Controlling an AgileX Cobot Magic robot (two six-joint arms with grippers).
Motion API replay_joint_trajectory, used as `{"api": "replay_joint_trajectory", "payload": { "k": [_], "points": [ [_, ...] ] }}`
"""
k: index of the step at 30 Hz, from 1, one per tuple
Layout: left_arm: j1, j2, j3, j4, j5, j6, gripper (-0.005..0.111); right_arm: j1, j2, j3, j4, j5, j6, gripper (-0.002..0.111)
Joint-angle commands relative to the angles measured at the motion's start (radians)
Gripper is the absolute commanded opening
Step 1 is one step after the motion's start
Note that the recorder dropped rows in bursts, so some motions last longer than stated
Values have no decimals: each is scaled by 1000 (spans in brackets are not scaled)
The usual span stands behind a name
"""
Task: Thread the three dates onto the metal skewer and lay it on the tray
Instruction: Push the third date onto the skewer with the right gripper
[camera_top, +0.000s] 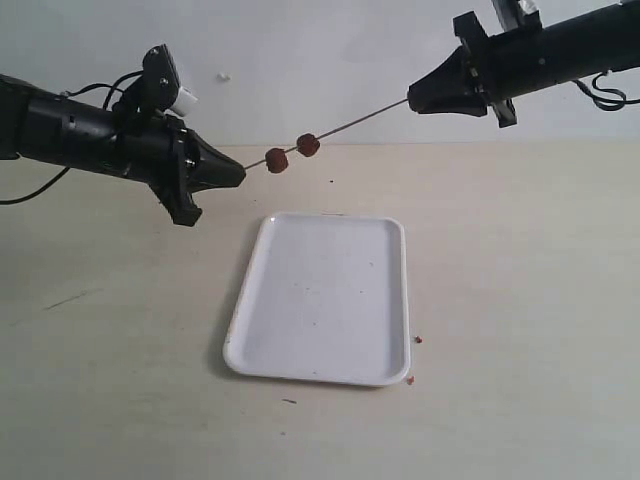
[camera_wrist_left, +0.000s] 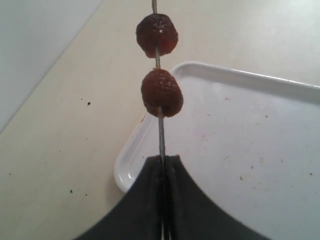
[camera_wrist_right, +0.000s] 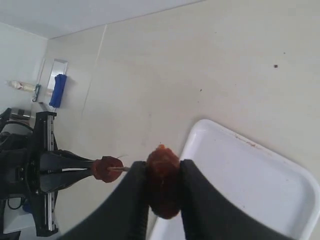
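The thin metal skewer (camera_top: 360, 121) hangs slanted in the air above the far end of the white tray (camera_top: 330, 300). My left gripper (camera_top: 241, 175) is shut on its lower end (camera_wrist_left: 161, 135). Two dates (camera_top: 276, 160) (camera_top: 308, 145) are threaded on it close to that gripper; in the left wrist view the dates (camera_wrist_left: 161, 93) (camera_wrist_left: 157, 35) sit one behind the other. My right gripper (camera_top: 411, 100) meets the skewer's upper end and is shut on the third date (camera_wrist_right: 162, 182). From there, one threaded date (camera_wrist_right: 106, 168) shows on the skewer (camera_wrist_right: 122, 169).
Reddish crumbs (camera_top: 420, 340) lie on the beige table beside the tray's near right corner. A dark speck (camera_top: 332, 182) sits beyond the tray. A pale wall rises behind the table. The tray's inside (camera_wrist_left: 240, 150) holds only faint specks.
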Motion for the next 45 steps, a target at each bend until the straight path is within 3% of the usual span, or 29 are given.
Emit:
{"api": "replay_joint_trajectory", "payload": {
  "k": [1,30,45],
  "points": [
    [0,-1,-5,-14,27,0,0,6,-16,-4,23,3,-4,20],
    [2,7,-3,-3,-36,0,0,-23,-16,-4,30,3,-10,20],
    [0,7,-3,-31,3,0,0,5,-16,-4,8,3,-10,20]
  ]
}}
